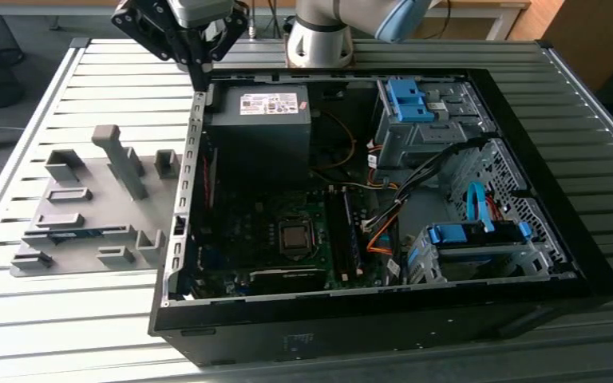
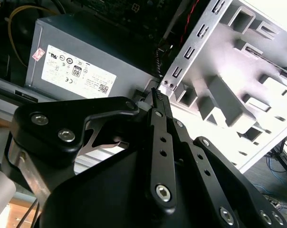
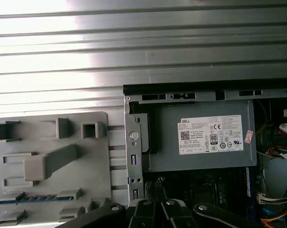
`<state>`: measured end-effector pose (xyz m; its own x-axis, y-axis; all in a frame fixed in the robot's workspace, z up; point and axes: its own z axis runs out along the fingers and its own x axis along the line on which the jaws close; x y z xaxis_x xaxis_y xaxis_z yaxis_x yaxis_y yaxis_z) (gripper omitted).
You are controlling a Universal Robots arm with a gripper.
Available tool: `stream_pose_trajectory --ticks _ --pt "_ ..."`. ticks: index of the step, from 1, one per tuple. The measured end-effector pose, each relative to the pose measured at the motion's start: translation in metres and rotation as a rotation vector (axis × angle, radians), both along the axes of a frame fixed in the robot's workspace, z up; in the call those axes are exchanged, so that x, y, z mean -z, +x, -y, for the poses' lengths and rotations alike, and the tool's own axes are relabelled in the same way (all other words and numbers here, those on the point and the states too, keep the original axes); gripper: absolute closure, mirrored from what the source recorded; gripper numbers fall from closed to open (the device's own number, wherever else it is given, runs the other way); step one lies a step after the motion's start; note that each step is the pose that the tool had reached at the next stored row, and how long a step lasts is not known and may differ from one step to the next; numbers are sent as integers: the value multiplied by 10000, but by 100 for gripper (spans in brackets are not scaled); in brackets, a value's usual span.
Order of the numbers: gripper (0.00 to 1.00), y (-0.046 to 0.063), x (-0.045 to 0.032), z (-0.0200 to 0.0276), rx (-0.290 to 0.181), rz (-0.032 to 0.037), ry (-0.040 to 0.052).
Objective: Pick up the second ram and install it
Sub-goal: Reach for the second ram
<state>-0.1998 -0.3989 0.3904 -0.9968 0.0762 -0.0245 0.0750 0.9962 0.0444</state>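
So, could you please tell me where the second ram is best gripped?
Take the second ram by its long flat faces near mid-length, coming down from above: it seems to stand on edge in the gray holder, both ends seated in blocks, top edge free.

Black case (image 1: 392, 327), grey holder tray (image 1: 93, 179), bluish second ram (image 3: 34, 198), ribbed silver table (image 1: 73, 319)

free — above holder tray (image 1: 99, 214) | obstacle — case wall (image 1: 189, 175) near claw (image 1: 195, 78)
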Motion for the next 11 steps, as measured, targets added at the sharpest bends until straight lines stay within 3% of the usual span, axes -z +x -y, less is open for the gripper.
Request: stream_pose_trajectory --ticks 11 --pt "89 -120 3 0 1 0 -1"
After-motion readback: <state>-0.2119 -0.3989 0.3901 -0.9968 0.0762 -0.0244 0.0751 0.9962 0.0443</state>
